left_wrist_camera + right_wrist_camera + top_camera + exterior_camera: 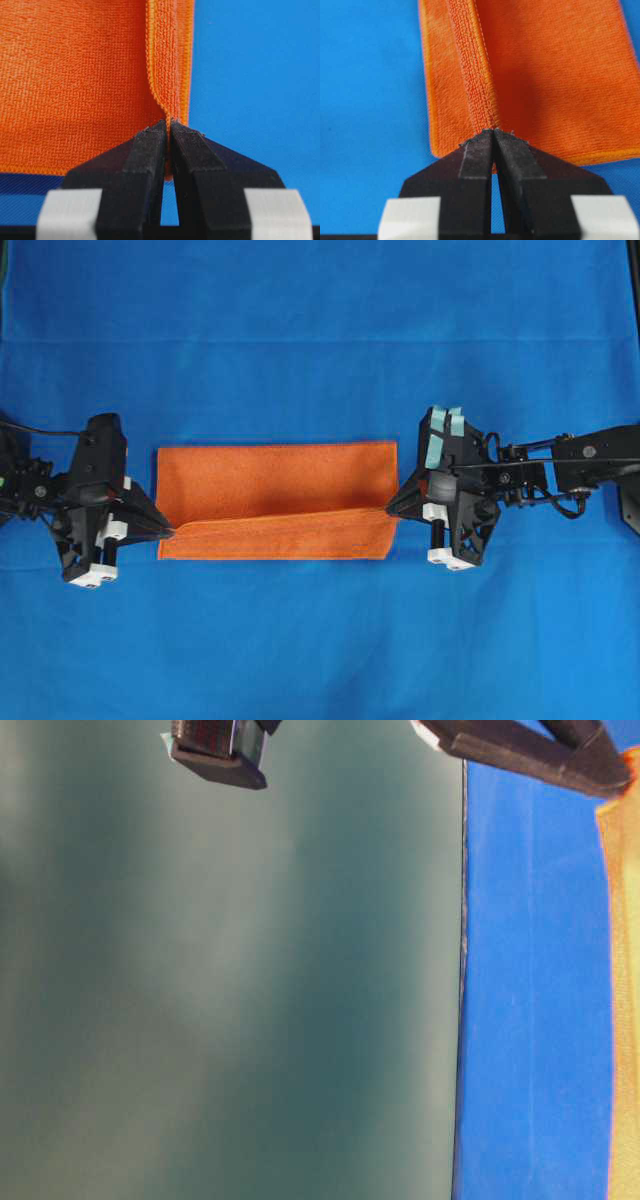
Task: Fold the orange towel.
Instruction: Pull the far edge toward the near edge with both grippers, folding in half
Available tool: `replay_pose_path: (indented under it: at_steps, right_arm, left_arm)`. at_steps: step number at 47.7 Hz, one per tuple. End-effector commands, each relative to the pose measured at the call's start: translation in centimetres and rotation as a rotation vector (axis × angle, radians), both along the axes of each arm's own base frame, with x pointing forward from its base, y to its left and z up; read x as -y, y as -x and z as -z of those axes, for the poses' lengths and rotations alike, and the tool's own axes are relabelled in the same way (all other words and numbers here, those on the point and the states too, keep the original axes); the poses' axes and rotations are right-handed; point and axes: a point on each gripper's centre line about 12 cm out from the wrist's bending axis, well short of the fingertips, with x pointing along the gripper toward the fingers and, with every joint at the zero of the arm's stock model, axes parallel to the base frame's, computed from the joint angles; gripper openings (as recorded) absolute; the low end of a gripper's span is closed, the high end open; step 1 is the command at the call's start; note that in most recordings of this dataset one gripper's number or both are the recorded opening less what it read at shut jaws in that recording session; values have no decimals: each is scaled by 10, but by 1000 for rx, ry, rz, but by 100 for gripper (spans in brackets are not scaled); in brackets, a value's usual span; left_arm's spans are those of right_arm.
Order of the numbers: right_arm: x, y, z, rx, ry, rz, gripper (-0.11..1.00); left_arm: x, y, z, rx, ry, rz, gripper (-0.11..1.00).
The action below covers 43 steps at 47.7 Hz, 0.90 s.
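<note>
The orange towel (275, 498) lies as a wide rectangle on the blue table cloth, its near part doubled over into a band with a raised hem (167, 65). At the towel's left edge my left gripper (170, 533) is shut on a pinch of that hem (169, 122). My right gripper (392, 508) grips the same hem at the right edge, jaws shut on the cloth (494, 131). In the right wrist view the towel (555, 75) stretches away from the jaws. A thin strip of the towel (625, 970) shows at the right border of the table-level view.
The blue table cloth (320, 330) covers the whole table around the towel. The table-level view is turned sideways: a grey-green wall (230, 980) fills most of it, with part of an arm (520, 755) at the top.
</note>
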Motion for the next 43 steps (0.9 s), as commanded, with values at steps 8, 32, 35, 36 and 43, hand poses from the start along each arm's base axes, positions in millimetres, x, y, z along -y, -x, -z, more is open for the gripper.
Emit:
replay_pose_path:
  at_steps: [8, 32, 35, 36, 43]
  right_arm:
    - [-2, -9, -1, 10, -12, 8, 1]
    - [-12, -10, 0, 3, -31, -4, 64]
    - [-8, -9, -5, 16, -24, -1, 65]
    - [-6, -9, -6, 21, -22, 3, 64]
    - [23, -10, -17, 54, 1, 66, 61]
  left_arm:
    - [4, -7, -3, 7, 10, 0, 1]
    - [18, -6, -16, 53, 5, 70, 77]
    - [13, -6, -20, 61, -5, 62, 81]
    - [10, -7, -22, 67, -11, 59, 80]
    - [-19, -7, -29, 91, -72, -1, 73]
